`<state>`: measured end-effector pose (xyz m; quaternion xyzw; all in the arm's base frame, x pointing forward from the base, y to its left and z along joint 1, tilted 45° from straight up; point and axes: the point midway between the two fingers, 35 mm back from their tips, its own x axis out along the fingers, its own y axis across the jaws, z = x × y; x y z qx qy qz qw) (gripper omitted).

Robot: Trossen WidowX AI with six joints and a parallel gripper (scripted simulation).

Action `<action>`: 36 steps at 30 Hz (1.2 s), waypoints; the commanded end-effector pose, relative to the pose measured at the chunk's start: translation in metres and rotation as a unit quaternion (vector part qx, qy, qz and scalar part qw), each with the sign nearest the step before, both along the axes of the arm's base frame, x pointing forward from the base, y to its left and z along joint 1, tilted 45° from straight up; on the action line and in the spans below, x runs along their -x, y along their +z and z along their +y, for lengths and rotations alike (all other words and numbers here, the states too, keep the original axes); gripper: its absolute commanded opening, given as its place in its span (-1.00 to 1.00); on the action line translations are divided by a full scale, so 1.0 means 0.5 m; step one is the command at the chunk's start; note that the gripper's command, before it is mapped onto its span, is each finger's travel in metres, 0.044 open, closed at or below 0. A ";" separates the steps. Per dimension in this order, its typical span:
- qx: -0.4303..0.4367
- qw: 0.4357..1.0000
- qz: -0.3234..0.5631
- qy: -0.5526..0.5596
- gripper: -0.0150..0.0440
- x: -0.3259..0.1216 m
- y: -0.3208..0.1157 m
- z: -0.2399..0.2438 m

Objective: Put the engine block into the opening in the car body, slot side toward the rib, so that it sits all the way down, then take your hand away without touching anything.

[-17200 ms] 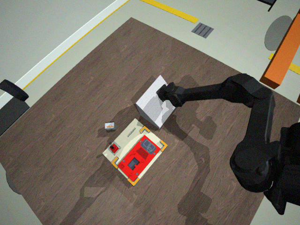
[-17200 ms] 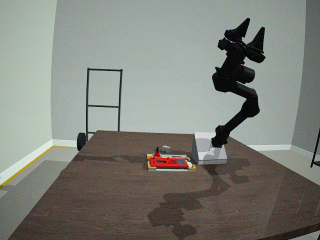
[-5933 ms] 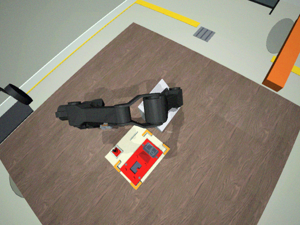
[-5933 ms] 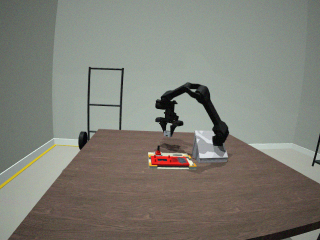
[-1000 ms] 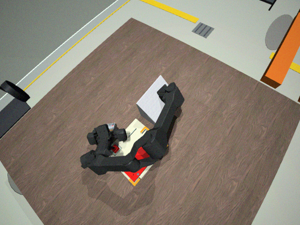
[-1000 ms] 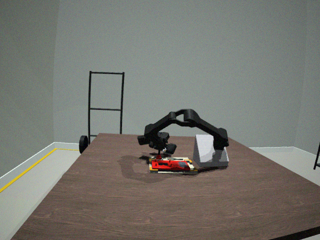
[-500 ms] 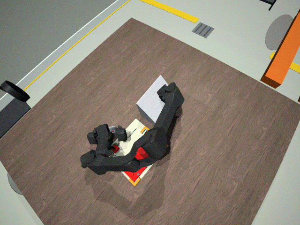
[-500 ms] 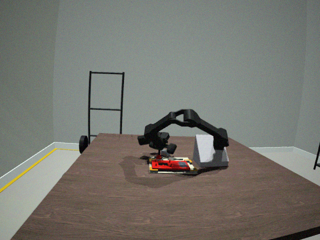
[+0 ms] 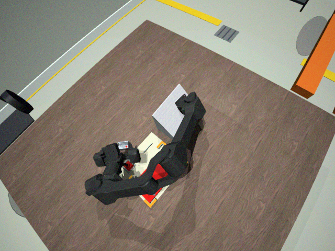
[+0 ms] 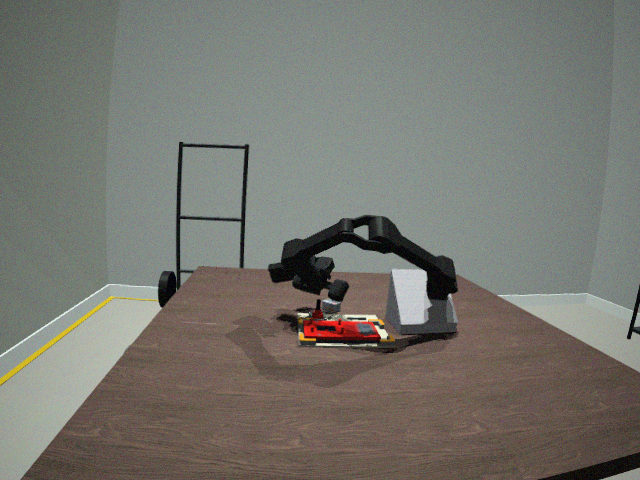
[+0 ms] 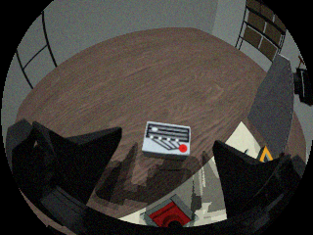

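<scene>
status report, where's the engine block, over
Jaws open, holding nothing. Engine block loose, apparently on the table beyond the car body, not in the opening. Nothing seen blocking withdrawal.

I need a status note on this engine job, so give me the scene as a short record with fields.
hand: open, holds nothing
block: grey with a red dot, free of the fingers, ahead of them
block place: seems to lie beside the board, not in the opening
car body: red, flat on the board
arm: arched over the car body
task state: block not seated
table: brown wood
</scene>
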<state>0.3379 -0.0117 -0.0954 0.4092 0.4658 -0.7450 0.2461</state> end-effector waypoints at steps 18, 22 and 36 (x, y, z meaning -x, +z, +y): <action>0.000 1.000 0.000 0.000 1.00 -0.001 0.003 0.000; 0.000 1.000 0.000 -0.003 1.00 -0.001 0.003 -0.001; 0.018 0.973 0.013 -0.230 1.00 0.010 0.011 -0.030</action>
